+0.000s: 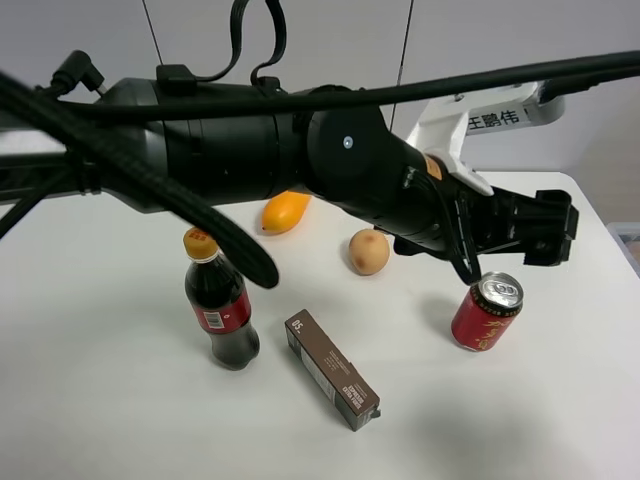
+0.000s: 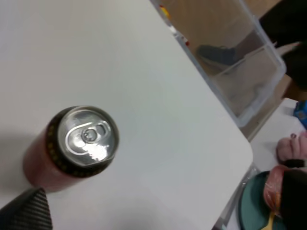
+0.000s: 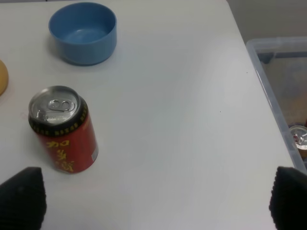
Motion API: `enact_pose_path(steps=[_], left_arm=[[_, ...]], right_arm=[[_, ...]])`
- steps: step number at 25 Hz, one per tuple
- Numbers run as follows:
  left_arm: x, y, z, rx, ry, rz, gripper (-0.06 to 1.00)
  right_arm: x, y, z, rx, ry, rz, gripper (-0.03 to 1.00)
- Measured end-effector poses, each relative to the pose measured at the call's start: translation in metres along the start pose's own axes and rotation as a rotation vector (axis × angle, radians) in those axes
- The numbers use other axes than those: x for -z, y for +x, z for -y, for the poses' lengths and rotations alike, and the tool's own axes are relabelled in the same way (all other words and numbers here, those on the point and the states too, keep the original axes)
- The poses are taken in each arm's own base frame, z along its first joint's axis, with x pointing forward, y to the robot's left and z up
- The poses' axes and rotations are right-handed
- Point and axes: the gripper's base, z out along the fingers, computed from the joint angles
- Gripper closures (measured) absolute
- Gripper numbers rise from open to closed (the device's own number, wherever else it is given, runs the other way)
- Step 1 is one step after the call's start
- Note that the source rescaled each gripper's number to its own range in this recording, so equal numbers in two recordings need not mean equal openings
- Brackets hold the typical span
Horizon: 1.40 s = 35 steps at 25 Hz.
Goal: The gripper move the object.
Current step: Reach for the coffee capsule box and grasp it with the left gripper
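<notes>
The object, a long dark-brown carton [image 1: 332, 369] with white print, lies flat on the white table [image 1: 120, 420] near the front centre; it shows in no wrist view. My left gripper [image 1: 545, 230], on the thick black arm that reaches across to the right, hangs above the red can [image 1: 487, 313], far from the carton. In the left wrist view both fingers show, at the frame's edges, with nothing held. My right gripper [image 3: 156, 211] is open and empty, its fingertips [image 3: 21, 196] wide apart, with the red can [image 3: 62, 129] ahead of it.
A cola bottle [image 1: 220, 310] with a yellow cap stands left of the carton. A mango [image 1: 284, 211] and a round fruit [image 1: 368, 251] lie behind. A blue bowl [image 3: 83, 32] sits beyond the can. A clear plastic bin [image 3: 283, 86] stands off the table's right edge.
</notes>
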Motion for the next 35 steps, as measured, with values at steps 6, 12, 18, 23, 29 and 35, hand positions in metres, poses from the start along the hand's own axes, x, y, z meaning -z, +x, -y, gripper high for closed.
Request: enact_pose_path(steps=[6,12,18,23,29,35], left_arm=[[0.0,-0.002,0.004,0.041,0.045,0.015,0.0],[0.002,-0.008,-0.007,0.066,0.023,0.016,0.11],[0.001,-0.005,-0.018,0.046,-0.026,-0.053,0.15],[-0.008,0.007,-0.025,0.026,-0.053,-0.155,0.16],[-0.005,0.026,-0.04,-0.085,-0.186,-0.361,0.16],[0.003,0.034,-0.053,-0.085,-0.338,-0.481,0.16]], right_arm=[[0.0,0.0,0.0,0.0,0.0,0.0,-0.03],[0.0,0.0,0.0,0.0,0.0,0.0,-0.03],[0.0,0.0,0.0,0.0,0.0,0.0,-0.03],[0.0,0.0,0.0,0.0,0.0,0.0,-0.03],[0.0,0.0,0.0,0.0,0.0,0.0,-0.03],[0.0,0.0,0.0,0.0,0.0,0.0,-0.03]])
